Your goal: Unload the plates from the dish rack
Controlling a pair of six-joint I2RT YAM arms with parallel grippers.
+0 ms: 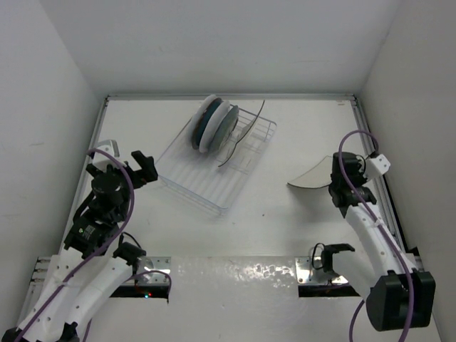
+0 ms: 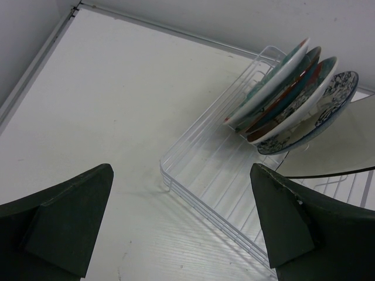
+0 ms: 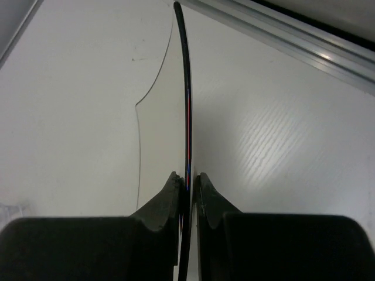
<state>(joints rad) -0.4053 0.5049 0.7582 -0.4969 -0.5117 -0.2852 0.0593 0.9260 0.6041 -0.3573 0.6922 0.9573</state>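
Looking down on a white table [image 1: 285, 235] walled on three sides. At its far middle, set askew: the dish rack [image 1: 214, 171], white wire over a clear ribbed tray. Packed on edge at the rack's far end, leaning together: round plates [image 1: 212, 125], among them a blue-floral plate [image 2: 331, 96], the others in teal and red. Just beside those, toward the right: a square cream plate [image 1: 246, 135] with a thin dark rim, on edge in the wires. Well apart from the rack, off to the right: a second square plate [image 1: 312, 176], pinched by its edge in the right gripper [image 1: 335, 182]. From the wrist view, its fingers [image 3: 161, 205] narrowed tight onto the dark rim. Near the rack's left corner: the left gripper [image 1: 132, 164], fingers spread wide, touching nothing.
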